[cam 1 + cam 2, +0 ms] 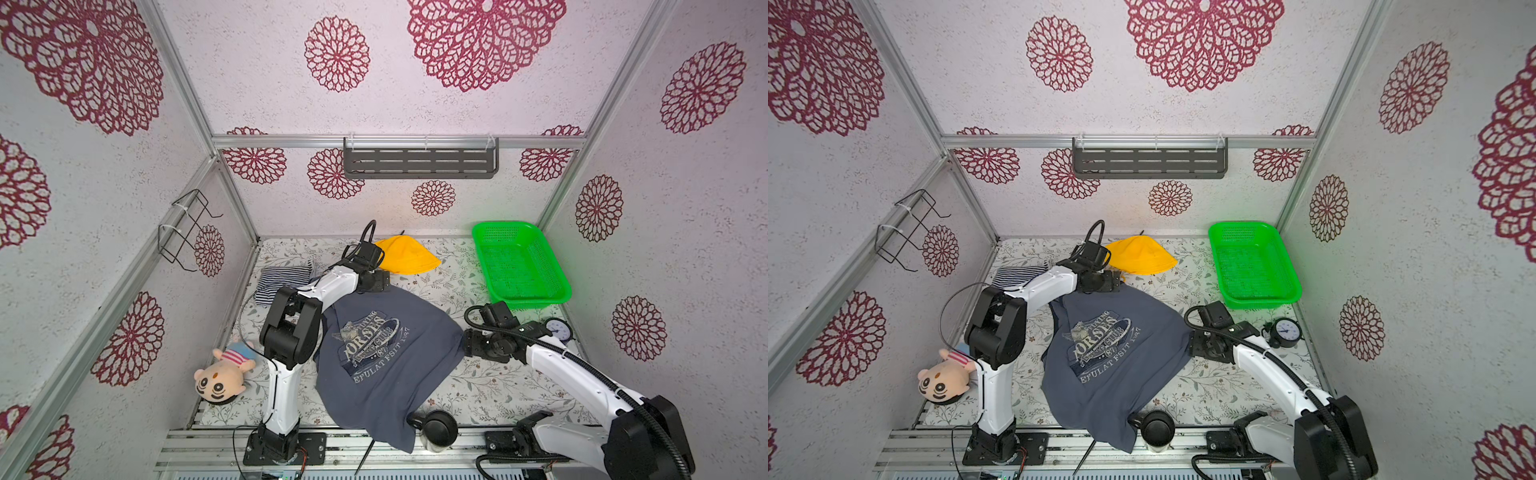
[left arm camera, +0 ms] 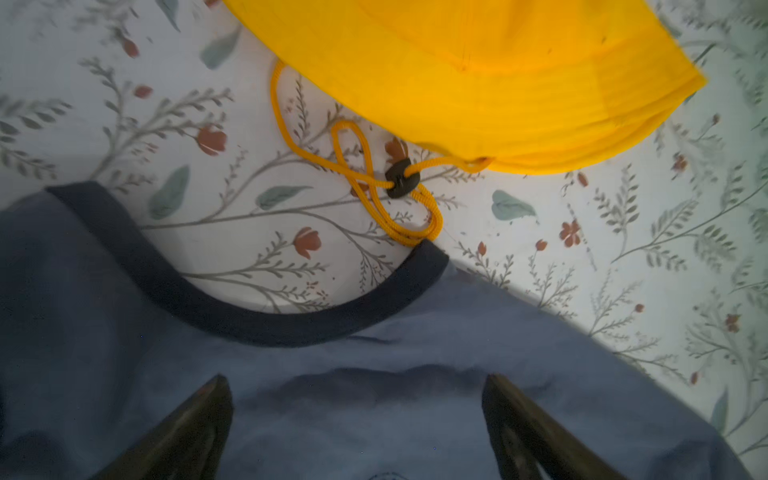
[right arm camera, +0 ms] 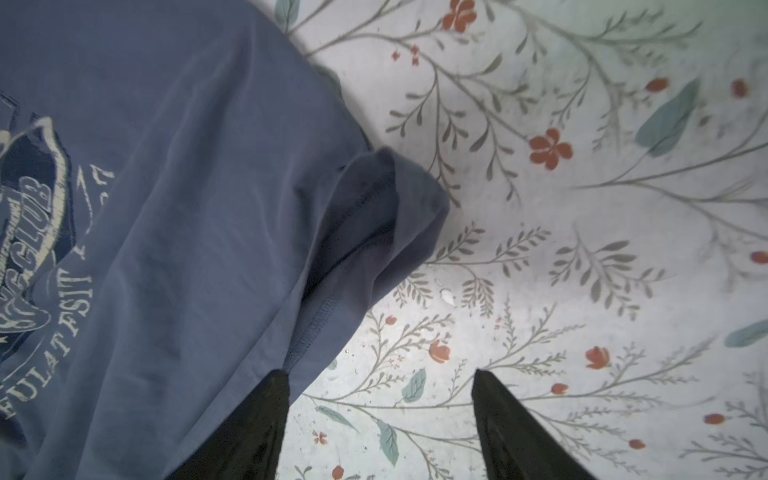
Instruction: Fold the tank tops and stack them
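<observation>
left gripper (image 2: pixel 355 377) spread wide and empty, poised over the slate tank top (image 1: pixel 386 353) just below its neckline. right gripper (image 3: pixel 378 373) also parted, holding nothing; one finger sits at the top's side corner, which is turned under.

slate tank top lies mid-table, print up, skewed, with its hem hanging over the front rail beside a black cup (image 1: pixel 436 428). striped tank tops (image 1: pixel 282 278) sit far left, apparently folded.

risks:
- the cord (image 2: pixel 361 178) of the yellow hat (image 2: pixel 478 75) ends right at the neckline trim, so a pinch there may drag the hat along.
- pulling the hem could tip the cup.
- the turned corner may fold in crooked.
</observation>
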